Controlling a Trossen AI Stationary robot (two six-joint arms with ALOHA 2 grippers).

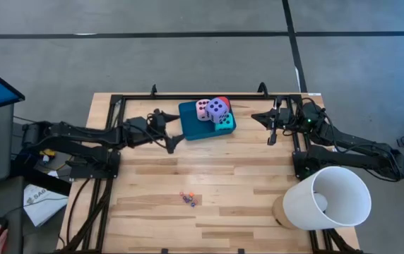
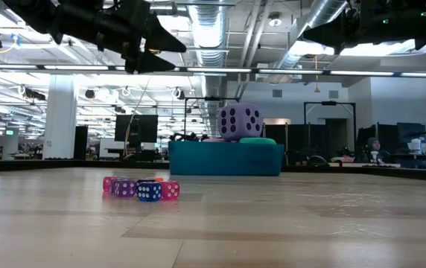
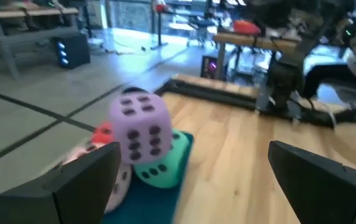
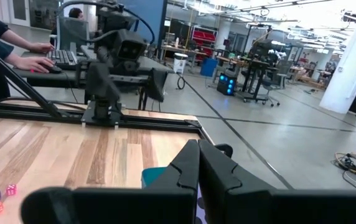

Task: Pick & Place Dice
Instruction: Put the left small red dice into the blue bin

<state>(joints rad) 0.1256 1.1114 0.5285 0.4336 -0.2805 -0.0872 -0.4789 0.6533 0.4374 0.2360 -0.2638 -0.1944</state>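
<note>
Four large soft dice are piled on the teal tray (image 1: 191,130) at the table's far middle. The purple die (image 1: 217,108) sits on top of the pink die (image 1: 202,110), the red die (image 1: 224,102) and the turquoise die (image 1: 224,122). In the left wrist view the purple die (image 3: 139,127) rests on the turquoise die (image 3: 162,167) and the pink die (image 3: 94,163). My left gripper (image 1: 167,129) hangs open just left of the tray and touches nothing. My right gripper (image 1: 269,125) is shut, above the table to the tray's right, well apart from it.
Several small translucent dice (image 1: 188,200) lie near the table's near middle and show in the low view (image 2: 140,189) in front of the tray (image 2: 224,158). A large white lampshade-like cone (image 1: 325,197) stands at the near right corner. A black frame rail (image 1: 209,96) runs along the far edge.
</note>
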